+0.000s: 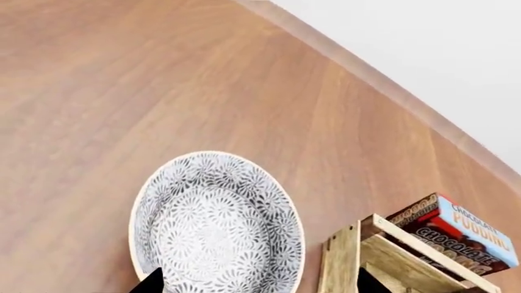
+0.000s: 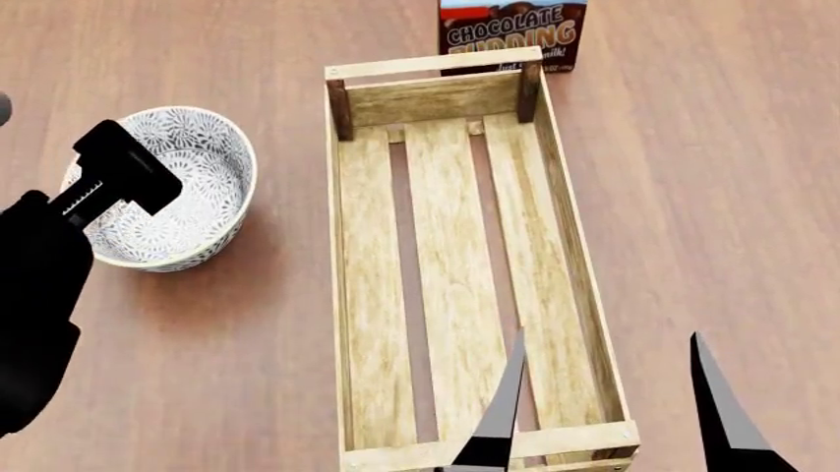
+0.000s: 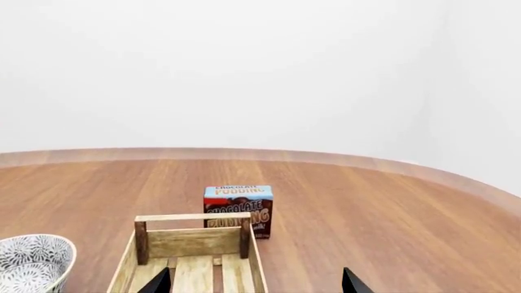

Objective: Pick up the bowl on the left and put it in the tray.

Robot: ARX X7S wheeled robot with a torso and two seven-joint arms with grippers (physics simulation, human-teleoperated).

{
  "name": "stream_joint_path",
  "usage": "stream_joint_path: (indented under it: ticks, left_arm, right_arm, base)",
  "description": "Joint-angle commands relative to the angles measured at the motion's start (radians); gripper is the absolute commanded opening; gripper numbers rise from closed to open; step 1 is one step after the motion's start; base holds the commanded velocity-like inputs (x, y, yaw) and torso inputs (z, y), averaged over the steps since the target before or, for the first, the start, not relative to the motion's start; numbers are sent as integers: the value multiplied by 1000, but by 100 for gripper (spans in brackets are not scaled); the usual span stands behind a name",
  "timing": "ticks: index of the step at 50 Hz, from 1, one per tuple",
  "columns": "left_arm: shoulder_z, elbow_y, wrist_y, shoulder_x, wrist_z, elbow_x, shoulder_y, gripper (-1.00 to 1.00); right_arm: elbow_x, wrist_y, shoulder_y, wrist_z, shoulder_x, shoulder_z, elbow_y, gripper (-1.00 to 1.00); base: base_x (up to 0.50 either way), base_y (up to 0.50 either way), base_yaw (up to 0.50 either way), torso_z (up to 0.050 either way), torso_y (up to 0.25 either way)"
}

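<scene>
Head view, nearest: right gripper (image 2: 607, 403), dark fingers spread wide, one over the near end of the tray (image 2: 453, 295), the other outside its right wall. Left gripper (image 2: 125, 177) above the bowl (image 2: 197, 167), over its left rim; in the left wrist view only two dark fingertips (image 1: 150, 282) visible, set well apart. Bowl upright on the wooden table (image 2: 735, 197), left of the tray, not touching it. Farthest: chocolate pudding box (image 2: 512, 34), just behind the tray's far end.

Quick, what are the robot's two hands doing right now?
Left hand: open, holding nothing, over the bowl.
Right hand: open, empty, near the tray.
</scene>
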Motion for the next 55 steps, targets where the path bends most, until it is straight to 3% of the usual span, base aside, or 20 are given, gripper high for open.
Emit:
stream_joint_path:
  ticks: [1, 23, 35, 55]
  left_arm:
    - [28, -61, 3, 19, -111, -11, -63, 100]
    - [67, -208, 99, 3, -204, -48, -77, 100]
    - [67, -265, 164, 6, -195, -74, -76, 100]
    - [96, -411, 380, 26, -194, -189, -92, 100]
  right_arm:
    - [4, 2, 2, 6, 4, -4, -1, 100]
    - [16, 8, 5, 20, 13, -3, -10, 100]
    - [17, -1, 3, 26, 18, -6, -3, 100]
    - [23, 1, 6, 35, 27, -8, -8, 100]
  base:
    - [0, 0, 0, 0, 0]
    - [0, 0, 0, 0, 0]
    - [0, 0, 0, 0, 0]
    - [0, 0, 0, 0, 0]
